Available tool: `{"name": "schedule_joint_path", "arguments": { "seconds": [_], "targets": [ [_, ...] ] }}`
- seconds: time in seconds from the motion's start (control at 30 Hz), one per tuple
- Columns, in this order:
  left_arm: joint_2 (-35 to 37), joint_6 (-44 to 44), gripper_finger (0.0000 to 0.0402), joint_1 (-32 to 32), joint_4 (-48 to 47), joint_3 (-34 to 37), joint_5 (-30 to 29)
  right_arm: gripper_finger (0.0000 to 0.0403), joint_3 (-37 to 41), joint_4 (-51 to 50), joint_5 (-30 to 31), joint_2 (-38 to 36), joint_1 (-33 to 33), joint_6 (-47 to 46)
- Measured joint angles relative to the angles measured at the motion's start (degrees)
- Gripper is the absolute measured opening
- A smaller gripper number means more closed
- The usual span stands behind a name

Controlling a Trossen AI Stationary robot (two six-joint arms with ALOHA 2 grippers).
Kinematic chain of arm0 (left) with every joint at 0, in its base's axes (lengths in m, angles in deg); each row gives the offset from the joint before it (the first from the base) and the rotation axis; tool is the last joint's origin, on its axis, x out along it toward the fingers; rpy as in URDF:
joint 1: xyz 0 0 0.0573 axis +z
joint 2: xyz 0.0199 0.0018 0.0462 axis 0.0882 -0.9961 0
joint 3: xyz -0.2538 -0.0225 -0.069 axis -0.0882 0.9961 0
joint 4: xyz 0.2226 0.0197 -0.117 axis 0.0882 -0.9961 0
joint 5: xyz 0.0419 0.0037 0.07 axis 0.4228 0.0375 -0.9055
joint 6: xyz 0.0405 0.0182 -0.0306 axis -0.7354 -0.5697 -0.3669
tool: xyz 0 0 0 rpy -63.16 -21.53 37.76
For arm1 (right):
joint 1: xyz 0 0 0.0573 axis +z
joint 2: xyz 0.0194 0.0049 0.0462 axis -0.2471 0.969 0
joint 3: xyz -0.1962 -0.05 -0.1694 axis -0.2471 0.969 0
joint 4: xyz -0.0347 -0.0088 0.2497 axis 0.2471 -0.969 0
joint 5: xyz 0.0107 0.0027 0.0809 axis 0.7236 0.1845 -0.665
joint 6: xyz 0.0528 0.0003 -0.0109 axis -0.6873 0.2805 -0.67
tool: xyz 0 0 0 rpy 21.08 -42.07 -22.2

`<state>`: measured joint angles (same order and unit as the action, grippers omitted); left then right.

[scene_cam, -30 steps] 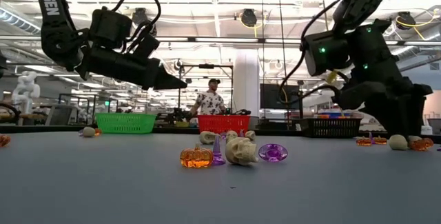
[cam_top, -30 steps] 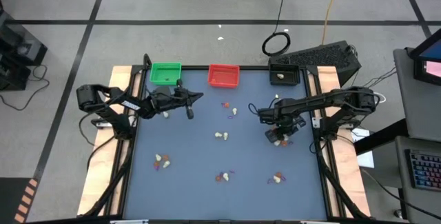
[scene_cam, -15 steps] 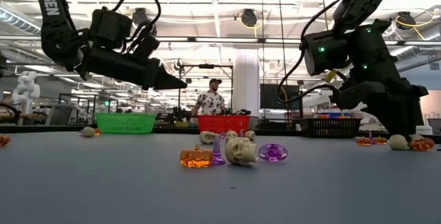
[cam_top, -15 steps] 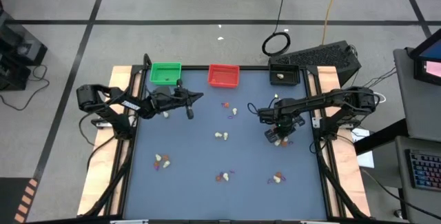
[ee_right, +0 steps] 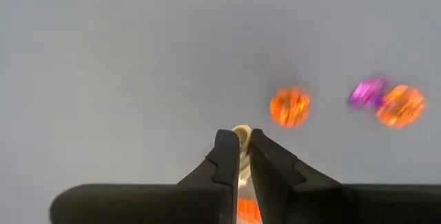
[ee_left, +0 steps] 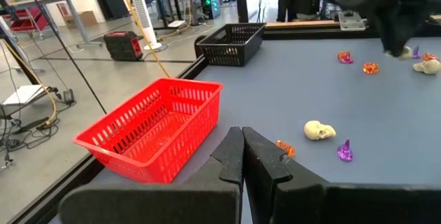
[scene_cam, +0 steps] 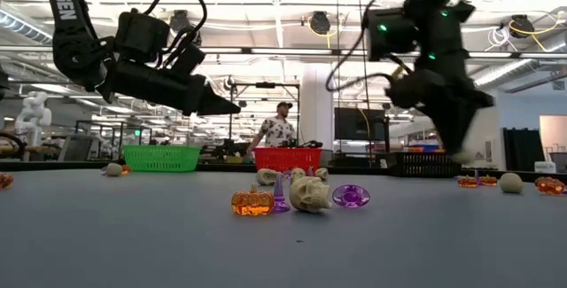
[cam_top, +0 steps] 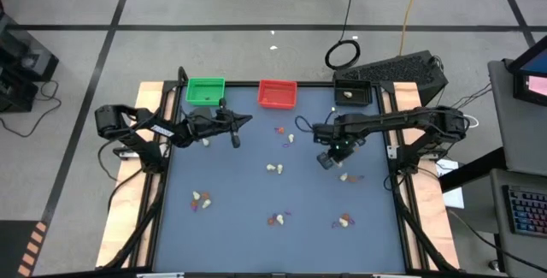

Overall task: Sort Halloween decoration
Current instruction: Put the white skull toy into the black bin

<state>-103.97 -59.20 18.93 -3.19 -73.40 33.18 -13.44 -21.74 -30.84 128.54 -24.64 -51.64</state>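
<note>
The Halloween decoration lies in small clusters on the blue-grey table: cream skulls, orange pumpkins and purple pieces (cam_top: 273, 168) (cam_top: 201, 199) (cam_top: 278, 220) (cam_top: 344, 221). My right gripper (cam_top: 329, 160) hangs above the table's right half, pointing down, shut on a tiny cream-white trinket (ee_right: 241, 135). An orange pumpkin (ee_right: 289, 107) and a purple piece (ee_right: 368, 92) lie on the table below it. My left gripper (cam_top: 235, 137) (ee_left: 242, 138) waits shut and nearly level in the air at the far left, near the green tray (cam_top: 205, 91). My right gripper pinches the cream-white trinket (ee_right: 241, 135) between its two fingertips, coming from above and pointing down. Only a small rounded bit of it shows past the tips. The trinket is lifted clear of the table.
Three trays line the far edge: green, red (cam_top: 277, 95) and black (cam_top: 353, 95), the black one with a cream piece inside. A cluster of trinkets (cam_top: 346, 177) lies just right of my right gripper, another (cam_top: 285, 137) near the red tray. A person stands beyond the table (scene_cam: 273, 130).
My right gripper has shut on a cream-white trinket in the cluster at the table's right, then risen and moved toward the table's middle with it. The other pieces of that cluster stayed on the table.
</note>
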Motion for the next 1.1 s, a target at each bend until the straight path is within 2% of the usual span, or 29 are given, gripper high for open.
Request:
{"name": "schedule_joint_path", "arguments": {
  "seconds": [0.17, 0.33, 0.57, 0.7, 0.9, 1.1],
  "targets": [
    [0.0, 0.0, 0.0006, 0.0, 0.0, 0.0, 0.0, 0.0026, -5.8, -1.0, 3.6, 0.0, -5.9, 5.7],
    [0.0, 0.0, 0.0006, 0.0, 0.0, 0.0, 0.0, 0.0025, -10.6, -1.5, 9.3, 0.0, -15.7, 14.0],
    [0.0, 0.0, 0.0006, 0.0, 0.0, 0.0, 0.0, 0.0012, -12.1, 1.4, 13.7, 0.2, -31.5, 26.2],
    [0.0, 0.0, 0.0006, 0.0, 0.1, 0.0, 0.0, 0.0011, -12.1, 6.6, 13.9, 2.0, -39.2, 31.9],
    [0.0, 0.0, 0.0006, 0.0, 0.2, 0.0, 0.0, 0.0011, -12.2, 10.5, 13.7, 8.8, -46.2, 37.7],
    [0.0, 0.0, 0.0006, 0.0, 0.2, 0.0, 0.0, 0.0011, -12.2, 12.8, 13.7, 14.3, -50.2, 39.2]
  ]
}}
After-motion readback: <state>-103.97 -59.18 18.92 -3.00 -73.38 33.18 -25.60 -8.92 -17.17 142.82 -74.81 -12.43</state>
